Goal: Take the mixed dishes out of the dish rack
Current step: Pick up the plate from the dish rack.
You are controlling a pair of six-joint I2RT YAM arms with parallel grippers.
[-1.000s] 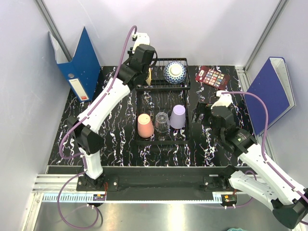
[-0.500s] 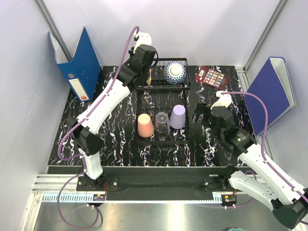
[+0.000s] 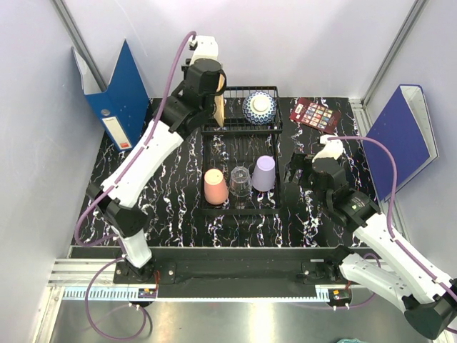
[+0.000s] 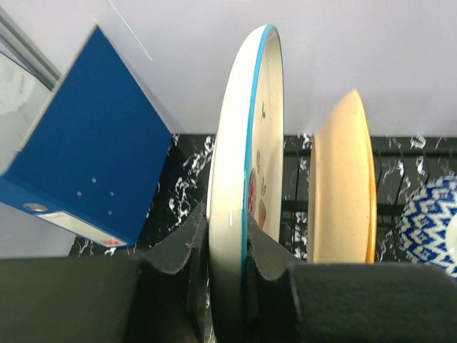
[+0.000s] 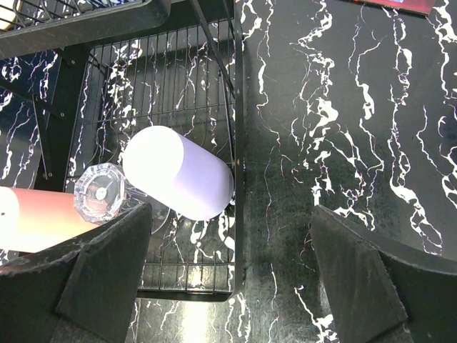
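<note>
Five dishes sit in the dish rack (image 3: 235, 210) and a sixth is lifted, none unloaded yet. The left gripper (image 4: 227, 250) pinches the blue-rimmed plate (image 4: 246, 143), upright beside the orange plate (image 4: 343, 186) and the bowl (image 3: 259, 107) in the raised part; three cups (image 3: 240, 181) wait near the right gripper (image 5: 232, 264), spread wide and empty

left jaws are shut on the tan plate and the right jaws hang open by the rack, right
Not quite. The left wrist view shows the left jaws shut on the blue-rimmed plate, not the tan plate, which stands free beside it. The rest holds: the right jaws are open by the rack.
</note>
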